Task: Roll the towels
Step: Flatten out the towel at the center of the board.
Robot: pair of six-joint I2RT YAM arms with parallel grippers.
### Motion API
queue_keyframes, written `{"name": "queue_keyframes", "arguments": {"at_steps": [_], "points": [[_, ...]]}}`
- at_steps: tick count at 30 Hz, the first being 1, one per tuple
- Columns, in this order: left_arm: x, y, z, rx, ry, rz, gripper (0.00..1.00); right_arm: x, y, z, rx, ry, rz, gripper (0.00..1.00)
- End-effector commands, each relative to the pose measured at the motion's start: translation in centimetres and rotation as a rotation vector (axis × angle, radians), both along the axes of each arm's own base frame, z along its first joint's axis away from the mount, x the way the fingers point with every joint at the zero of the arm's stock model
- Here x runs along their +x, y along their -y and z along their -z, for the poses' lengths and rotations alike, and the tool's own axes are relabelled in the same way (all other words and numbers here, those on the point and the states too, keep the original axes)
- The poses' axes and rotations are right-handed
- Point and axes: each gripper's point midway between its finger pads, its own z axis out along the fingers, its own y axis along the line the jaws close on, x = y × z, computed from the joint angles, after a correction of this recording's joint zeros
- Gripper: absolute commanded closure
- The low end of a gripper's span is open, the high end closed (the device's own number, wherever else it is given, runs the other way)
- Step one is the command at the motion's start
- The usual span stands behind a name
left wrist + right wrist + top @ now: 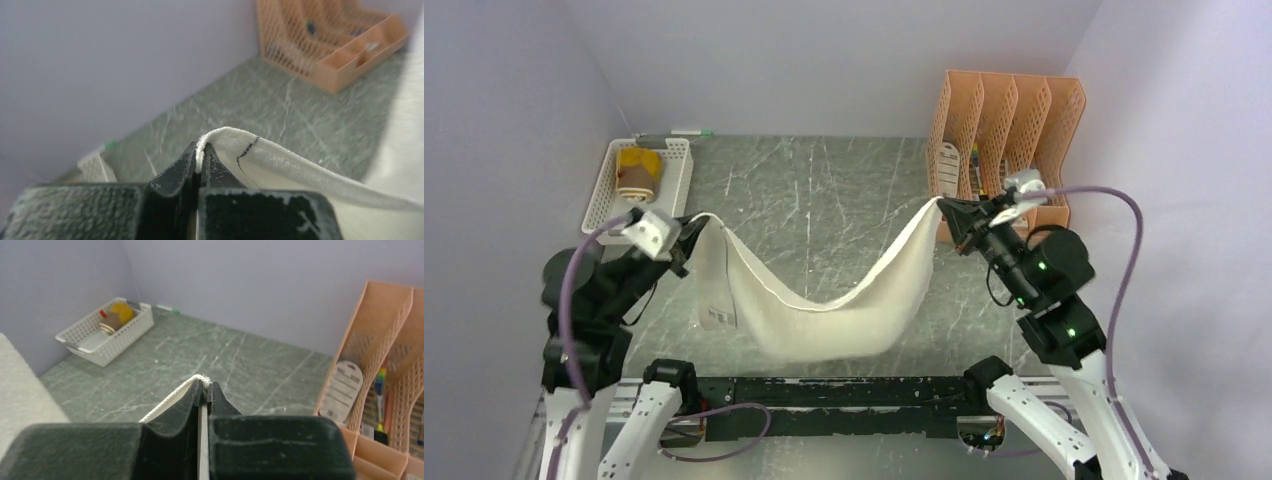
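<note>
I hold the cream-white towel (834, 325) in the air between both arms, above the table (824, 190). The left gripper (690, 228) is pinched tight on one top corner and the right gripper (946, 210) on the other. The cloth sags in a deep U, with a small label tag (717, 316) showing on its left side. To lay it flat for rolling, I judge I should draw the corners apart evenly, then lower both together. The mustard-yellow towel (639, 170), apparently rolled, sits in the white basket (680, 185) at far left.
</note>
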Motion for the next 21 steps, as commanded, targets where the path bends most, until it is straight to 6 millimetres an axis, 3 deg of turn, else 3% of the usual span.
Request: {"name": "queue_keyframes", "arguments": {"at_steps": [1, 4, 7, 11, 14, 18, 21], "points": [[6.6, -3.6, 8.5, 0.05, -0.304, -0.258, 0.93, 4.7, -0.4, 5.7, -0.053, -0.188, 0.11, 1.0], [10.9, -4.8, 13.5, 0.043, -0.507, -0.382, 0.93, 9.1, -1.9, 9.7, -0.053, -0.316, 0.162, 1.0], [15.0, -4.1, 18.4, 0.062, -0.652, -0.381, 0.93, 14.4, -3.1, 14.6, -0.041, -0.438, 0.218, 1.0], [21.4, -3.6, 24.5, 0.109, -0.789, -0.395, 0.93, 22.5, -2.2, 20.2, 0.017, -0.584, 0.279, 1.0], [27.2, -4.9, 28.2, 0.159, -0.883, -0.475, 0.93, 28.2, -1.9, 23.3, 0.029, -0.629, 0.31, 1.0], [34.3, -6.4, 31.3, 0.187, -0.954, -0.498, 0.93, 35.1, -1.6, 26.2, 0.002, -0.661, 0.332, 1.0], [39.1, -7.8, 31.8, 0.156, -0.911, -0.504, 0.93, 39.0, -1.1, 28.6, -0.036, -0.694, 0.335, 1.0]]}}
